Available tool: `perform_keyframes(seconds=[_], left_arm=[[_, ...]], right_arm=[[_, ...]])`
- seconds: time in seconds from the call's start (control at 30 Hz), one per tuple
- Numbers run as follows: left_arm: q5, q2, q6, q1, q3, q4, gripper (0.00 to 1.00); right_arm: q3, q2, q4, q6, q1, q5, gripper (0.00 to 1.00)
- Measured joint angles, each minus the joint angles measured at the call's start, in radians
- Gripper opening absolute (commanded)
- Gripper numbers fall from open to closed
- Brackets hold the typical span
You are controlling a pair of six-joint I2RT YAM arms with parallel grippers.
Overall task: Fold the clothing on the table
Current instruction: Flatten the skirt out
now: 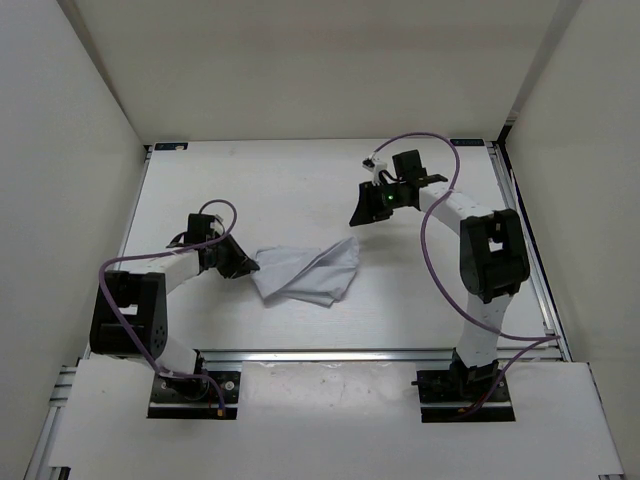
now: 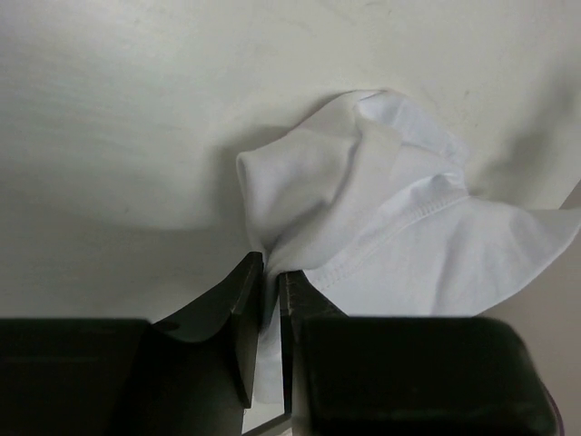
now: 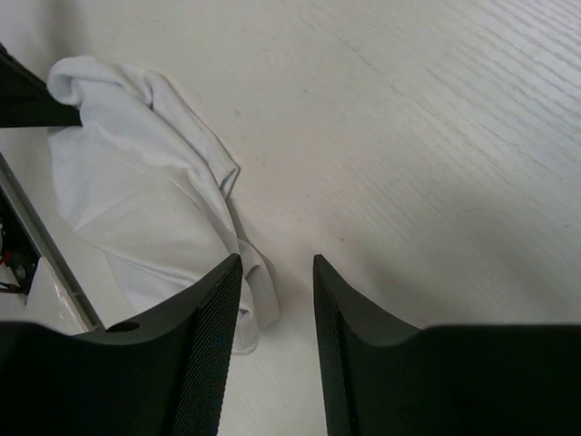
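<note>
The clothing (image 1: 308,272) is seen lying on the table (image 1: 300,180), a little left of the middle and closer to the near edge than to the far one, as a small white, wrinkled piece spread roughly flat with one corner drawn out toward the far right. In the left wrist view the fabric (image 2: 390,218) is bunched into a soft hump at its far end, and a stitched hem is visible running across it. The left gripper (image 1: 243,266) is placed low at the cloth's left edge and touches it; its fingers (image 2: 247,309) are held only narrowly apart, with a fold of the fabric caught in the slit between them (whether the fold is being pressed or merely lies there cannot be told). The right gripper (image 1: 362,212) is held above the table just beyond the cloth's far right corner, apart from it. In its own wrist view the right fingers (image 3: 209,345) are seen spread, with tabletop and a corner of the clothing showing in the gap and nothing held, while the rest of the clothing (image 3: 136,182) lies to the left of them. A metal rail (image 1: 330,354) is seen along the table's near edge, purple cables (image 1: 425,225) are looped along both arms, and white walls (image 1: 60,150) enclose the table on three sides.
</note>
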Motion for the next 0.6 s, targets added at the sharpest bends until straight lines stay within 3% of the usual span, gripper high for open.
perform_keyframes(seconds=[0.43,0.6], left_arm=[[-0.001,0.053,0.005,-0.024,0.068,-0.001,0.28],[-0.001,0.064,0.008,-0.028,0.088,-0.003,0.28]], right_arm=[[-0.290,-0.235,0.065,0.029,-0.032,-0.046,0.43],[-0.373,-0.256,0.116,0.061,-0.010,-0.053,0.43]])
